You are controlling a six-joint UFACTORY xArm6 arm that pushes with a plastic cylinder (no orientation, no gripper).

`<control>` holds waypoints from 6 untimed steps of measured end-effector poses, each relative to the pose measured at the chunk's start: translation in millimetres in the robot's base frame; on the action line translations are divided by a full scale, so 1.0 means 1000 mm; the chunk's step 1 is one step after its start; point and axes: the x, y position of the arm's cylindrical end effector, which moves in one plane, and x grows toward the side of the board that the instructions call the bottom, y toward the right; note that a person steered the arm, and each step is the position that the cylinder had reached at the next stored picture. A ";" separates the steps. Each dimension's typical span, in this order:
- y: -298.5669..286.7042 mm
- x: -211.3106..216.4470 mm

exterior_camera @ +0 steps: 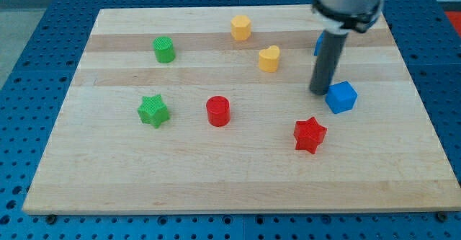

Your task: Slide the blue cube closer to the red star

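Note:
The blue cube (341,97) lies on the wooden board at the view's right. The red star (310,135) lies below and to the left of it, a short gap apart. My tip (319,91) is the lower end of the dark rod, and it stands right at the cube's upper left side, touching or nearly touching it.
A second blue block (318,45) is partly hidden behind the rod. A yellow heart (269,58) and a yellow block (241,27) lie toward the top. A red cylinder (217,111), a green star (153,111) and a green cylinder (164,50) lie to the left.

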 end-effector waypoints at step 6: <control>-0.225 0.081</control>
